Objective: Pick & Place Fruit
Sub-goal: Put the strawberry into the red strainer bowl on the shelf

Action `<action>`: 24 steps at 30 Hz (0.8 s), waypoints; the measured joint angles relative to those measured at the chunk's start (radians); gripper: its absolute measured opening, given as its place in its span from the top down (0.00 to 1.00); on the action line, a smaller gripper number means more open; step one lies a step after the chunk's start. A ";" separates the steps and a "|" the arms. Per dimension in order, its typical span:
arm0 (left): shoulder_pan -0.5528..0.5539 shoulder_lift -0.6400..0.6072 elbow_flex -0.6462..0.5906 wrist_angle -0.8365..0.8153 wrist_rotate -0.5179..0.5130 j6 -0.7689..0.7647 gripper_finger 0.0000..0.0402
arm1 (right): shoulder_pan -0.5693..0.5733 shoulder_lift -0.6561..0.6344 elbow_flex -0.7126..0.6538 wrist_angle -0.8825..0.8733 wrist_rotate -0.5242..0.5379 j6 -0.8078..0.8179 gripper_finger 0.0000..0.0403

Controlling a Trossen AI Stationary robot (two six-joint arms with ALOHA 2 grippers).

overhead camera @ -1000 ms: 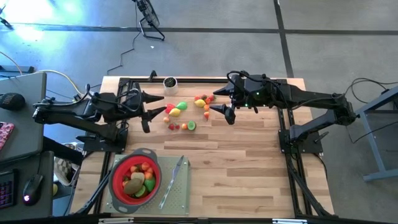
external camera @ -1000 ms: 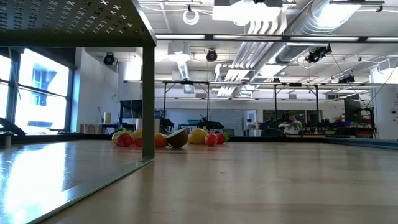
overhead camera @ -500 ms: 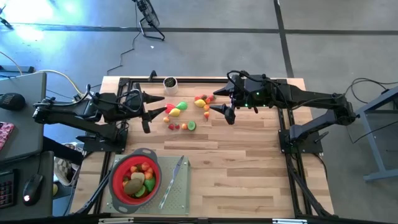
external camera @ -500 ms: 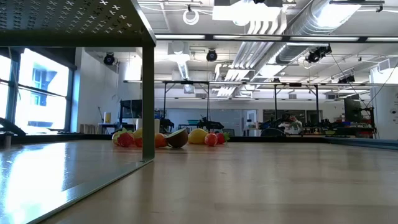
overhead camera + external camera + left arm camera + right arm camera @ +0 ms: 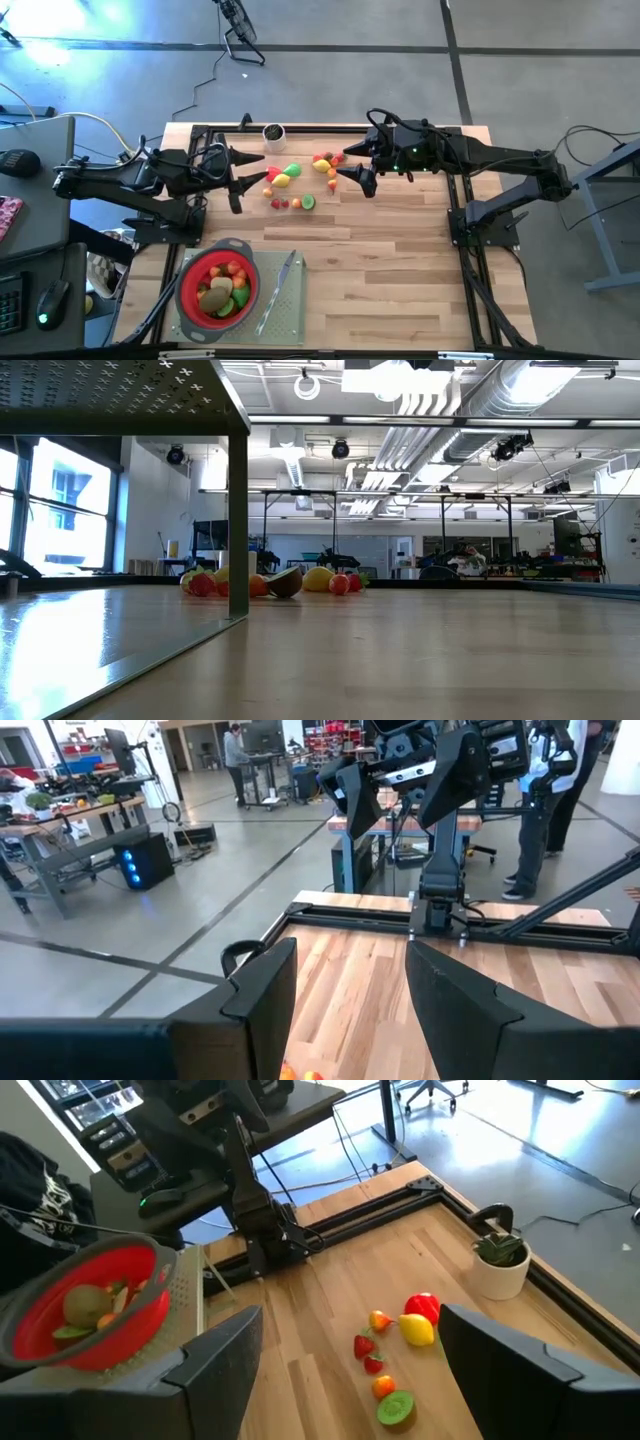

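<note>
Loose toy fruit [image 5: 300, 178] lies on the wooden table near its far edge: red, yellow, orange and green pieces in small clusters, also in the right wrist view as fruit [image 5: 400, 1350] and in the low view as fruit [image 5: 270, 582]. More fruit sits in the red strainer [image 5: 218, 283]. My left gripper [image 5: 256, 171] hovers open just left of the loose fruit. My right gripper [image 5: 343, 168] hovers open just right of it, above the table. In the left wrist view only an orange bit of fruit [image 5: 300, 1073] shows between the fingers.
The strainer stands on a grey perforated board [image 5: 285, 318] at the near left, with a slim grey knife [image 5: 280, 290] beside it. A small potted plant [image 5: 272, 132] stands at the far edge. Black frame rails [image 5: 330, 127] line the table. People stand in the room beyond.
My right gripper has turned slightly in place. The fruit and my left arm have kept still.
</note>
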 joint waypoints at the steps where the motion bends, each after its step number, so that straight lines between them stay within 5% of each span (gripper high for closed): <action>1: 0.000 0.000 0.000 0.000 0.000 0.000 0.55 | 0.000 0.000 0.000 0.000 0.000 -0.002 0.27; 24: 0.000 0.000 0.000 0.002 0.000 0.000 0.55 | 0.009 0.000 0.000 0.136 0.019 -0.003 0.27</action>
